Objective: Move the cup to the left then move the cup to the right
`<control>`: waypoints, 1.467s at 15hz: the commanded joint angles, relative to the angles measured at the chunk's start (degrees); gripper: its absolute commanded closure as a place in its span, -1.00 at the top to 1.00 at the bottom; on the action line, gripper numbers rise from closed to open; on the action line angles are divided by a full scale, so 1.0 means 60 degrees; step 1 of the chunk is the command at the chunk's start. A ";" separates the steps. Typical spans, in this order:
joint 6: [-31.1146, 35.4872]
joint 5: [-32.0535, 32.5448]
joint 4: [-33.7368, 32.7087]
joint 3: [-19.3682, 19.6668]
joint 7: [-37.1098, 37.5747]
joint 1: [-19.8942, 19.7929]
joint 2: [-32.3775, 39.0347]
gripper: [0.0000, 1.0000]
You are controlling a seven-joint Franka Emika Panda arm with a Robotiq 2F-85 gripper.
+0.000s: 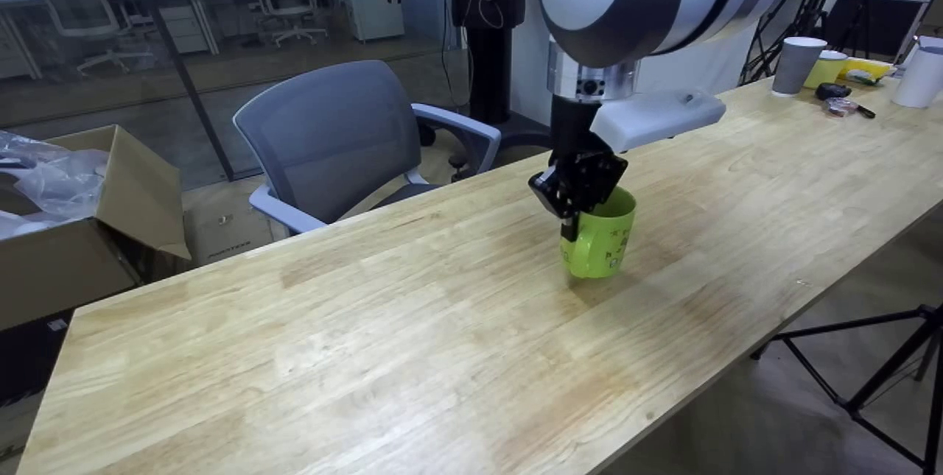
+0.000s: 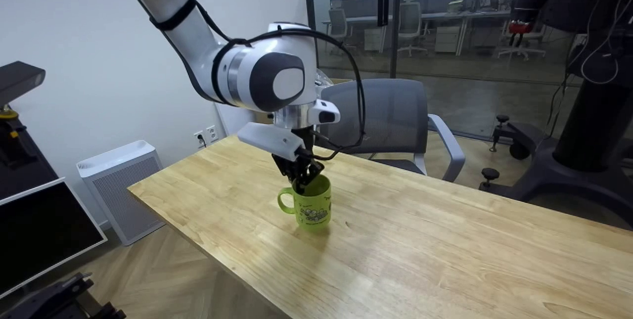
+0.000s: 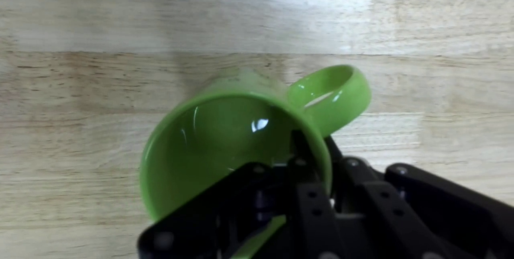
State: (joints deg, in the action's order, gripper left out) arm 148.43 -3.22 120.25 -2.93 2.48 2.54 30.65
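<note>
- The lime-green cup (image 1: 603,245) is in my grasp, between the long edges of the desk (image 1: 353,357); whether its base touches the top or hangs just above, I can't tell from here.
- My fingers (image 3: 303,174) are clenched on the cup's wall, one inside the mouth and one outside, just beside the loop handle (image 3: 343,106).
- The bright glints in the wrist view make me take it for glazed ceramic, so I judge it stiff: it shouldn't give under a squeeze, and extra force would only risk chipping the rim.
- I'd guess it is fairly heavy for its size, and all that weight would hang to one side of my pinch. It may be slightly tipped, so I'd start and stop gently lest it swivel.
- A smooth glaze is likely slippery. I'd want plenty of wall between the fingers, not just the lip.
- For a hold, I like this stretch of wall next to the handle: thin enough to pinch, with the handle as a stop if it slides sideways. The loop alone would probably let the body swing.
- For the left move, then the right, I'd carry it low and level, and set the base flat before letting go; a drop could crack it.
</note>
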 commanded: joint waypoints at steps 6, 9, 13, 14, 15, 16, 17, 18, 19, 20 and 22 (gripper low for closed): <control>0.0587 0.0303 0.0022 0.0112 0.0123 0.0412 0.0490 -0.95; 0.0644 0.0310 -0.0002 0.0138 0.0120 0.0399 0.0612 -0.95; 0.0605 0.0402 -0.0040 0.0274 0.0222 0.0471 0.0636 -0.95; 0.0557 0.0447 -0.0058 0.0332 0.0262 0.0493 0.0630 -0.30; 0.0510 0.0510 -0.0076 0.0397 0.0312 0.0525 0.0622 -0.29; 0.0451 0.0607 -0.0112 0.0493 0.0394 0.0579 0.0603 -0.19; 0.0384 0.0683 -0.0160 0.0571 0.0463 0.0629 0.0601 -0.03; 0.0228 0.0736 -0.0234 0.0657 0.0540 0.0688 0.0590 0.09; 0.0091 0.0802 -0.0308 0.0747 0.0643 0.0752 0.0570 0.25; -0.0055 0.0900 -0.0379 0.0853 0.0776 0.0836 0.0553 0.36; -0.0321 0.1091 -0.0526 0.1040 0.1003 0.0990 0.0522 0.65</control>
State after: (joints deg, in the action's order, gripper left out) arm 149.70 0.89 118.89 1.03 4.45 6.39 34.46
